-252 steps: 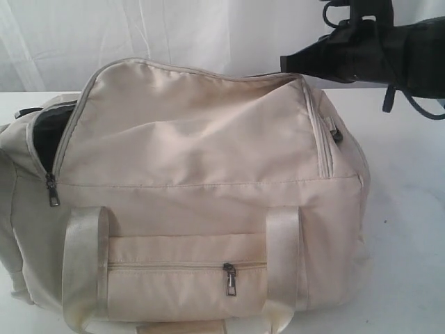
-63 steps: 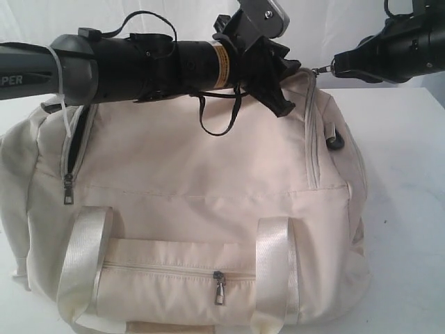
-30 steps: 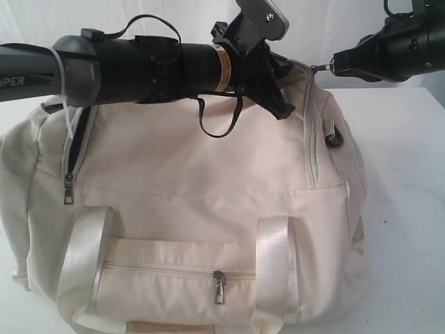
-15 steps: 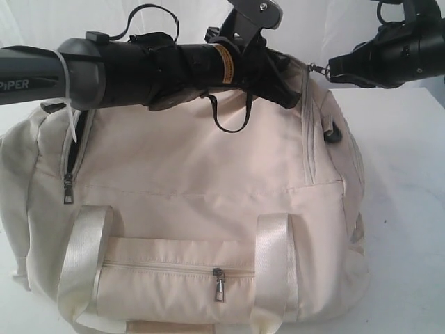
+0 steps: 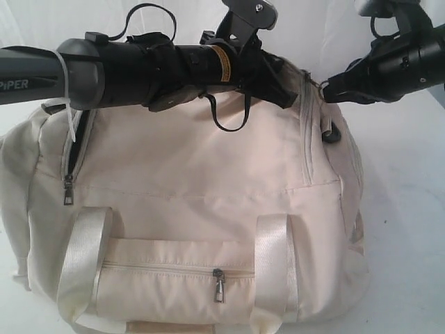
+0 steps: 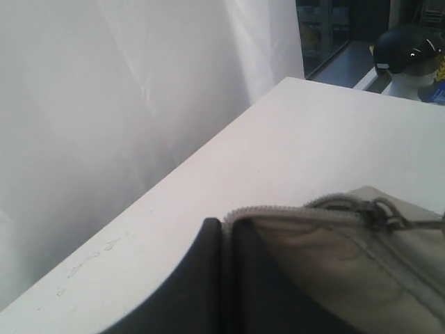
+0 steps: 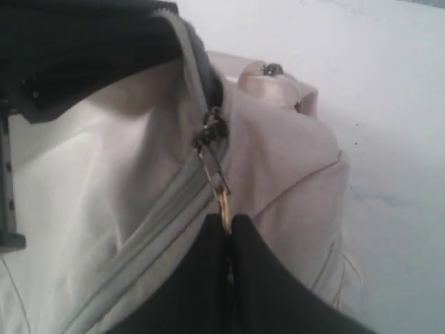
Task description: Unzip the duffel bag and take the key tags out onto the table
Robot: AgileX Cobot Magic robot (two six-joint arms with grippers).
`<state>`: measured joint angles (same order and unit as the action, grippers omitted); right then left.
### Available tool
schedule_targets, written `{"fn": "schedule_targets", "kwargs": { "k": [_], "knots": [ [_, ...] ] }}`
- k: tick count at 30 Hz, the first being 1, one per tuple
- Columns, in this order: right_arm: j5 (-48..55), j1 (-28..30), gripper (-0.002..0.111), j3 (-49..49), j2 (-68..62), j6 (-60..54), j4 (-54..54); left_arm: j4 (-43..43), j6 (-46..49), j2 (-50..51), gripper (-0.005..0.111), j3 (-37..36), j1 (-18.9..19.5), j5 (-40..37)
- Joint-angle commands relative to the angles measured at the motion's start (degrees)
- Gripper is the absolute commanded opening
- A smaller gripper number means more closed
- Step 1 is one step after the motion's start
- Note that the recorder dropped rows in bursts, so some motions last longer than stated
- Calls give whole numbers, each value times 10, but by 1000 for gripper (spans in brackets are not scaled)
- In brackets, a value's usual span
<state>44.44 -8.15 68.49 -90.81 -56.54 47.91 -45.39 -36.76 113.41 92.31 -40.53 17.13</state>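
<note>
At the centre of the exterior view, the duffel bag (image 5: 201,181) sat on the white counter (image 5: 410,229). The left pincer (image 5: 281,90) reached in from 9 o'clock to the bag's top edge at 12 o'clock. The right pincer (image 5: 325,89) stood at the bag's 2 o'clock corner.

Left wrist view: the dark fingers (image 6: 188,292) were pressed together, clamped on the bag's grey zipper edge (image 6: 292,212).

Right wrist view: the fingers (image 7: 201,278) were pressed together, clamped on the metal zipper pull (image 7: 214,170).
</note>
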Motion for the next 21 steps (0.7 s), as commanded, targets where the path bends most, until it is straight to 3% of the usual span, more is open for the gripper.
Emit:
{"fn": "schedule_targets", "kwargs": {
  "k": [1, 9, 11, 15, 21],
  "knots": [
    [79, 8, 0, -5, 7, 2, -65, 21, 9, -9, 0, 4, 27, -53],
    [248, 8, 0, -5, 29, 2, -66, 21, 13, -9, 0, 4, 27, -64],
    [255, 8, 0, -6, 46, 3, -66, 21, 33, -9, 0, 4, 27, -64],
    [255, 8, 0, -13, 99, 112, -122, 21, 35, -9, 0, 4, 27, -64],
    [255, -26, 0, -113, 169, 159, -141, 21, 36, -14, 0, 4, 27, -61]
  ]
}}
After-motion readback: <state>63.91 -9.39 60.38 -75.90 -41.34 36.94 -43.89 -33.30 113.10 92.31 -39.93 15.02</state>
